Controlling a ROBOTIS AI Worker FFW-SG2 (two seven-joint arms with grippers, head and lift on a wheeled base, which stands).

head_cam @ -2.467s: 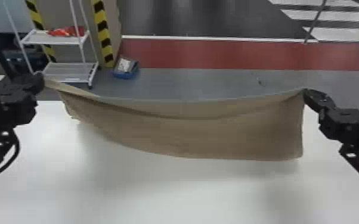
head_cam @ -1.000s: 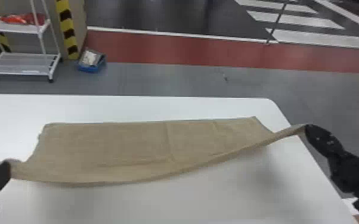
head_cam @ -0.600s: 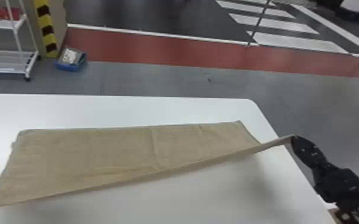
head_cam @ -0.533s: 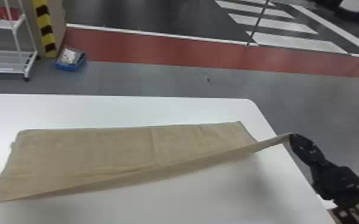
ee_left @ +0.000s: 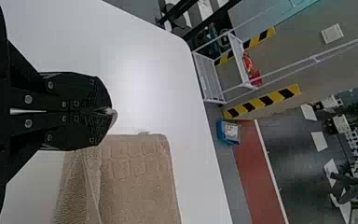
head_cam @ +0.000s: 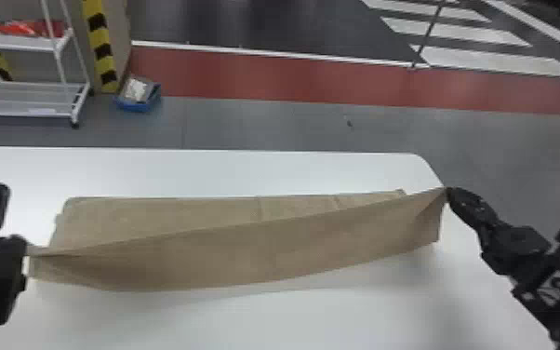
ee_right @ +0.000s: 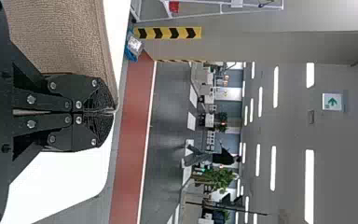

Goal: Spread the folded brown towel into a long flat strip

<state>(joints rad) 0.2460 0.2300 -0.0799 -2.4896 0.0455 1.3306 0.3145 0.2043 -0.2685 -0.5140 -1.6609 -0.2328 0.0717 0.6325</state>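
My left gripper (head_cam: 22, 244) is at the left of the head view, shut on the near left corner of the brown towel (head_cam: 265, 251). At the right, my right gripper (head_cam: 449, 191) holds the near right corner above the table. The towel's near part hangs between them as a raised band, while its far part lies flat behind. In the left wrist view, the left gripper (ee_left: 109, 111) pinches an edge of the towel (ee_left: 137, 182). The right wrist view has the right gripper (ee_right: 112, 111) shut on the towel's corner, with the towel (ee_right: 60, 37) stretching away from it.
The white table (head_cam: 200, 172) extends around the towel, its rounded far right corner close to my right gripper. On the floor beyond stand a white wire shelf (head_cam: 28, 97) and a blue box (head_cam: 138, 95).
The head view has shifted back leftward, bringing the left arm into view again. The towel's near edge has gone from a thin slanting fold into a broad hanging band. Both grippers keep their hold.
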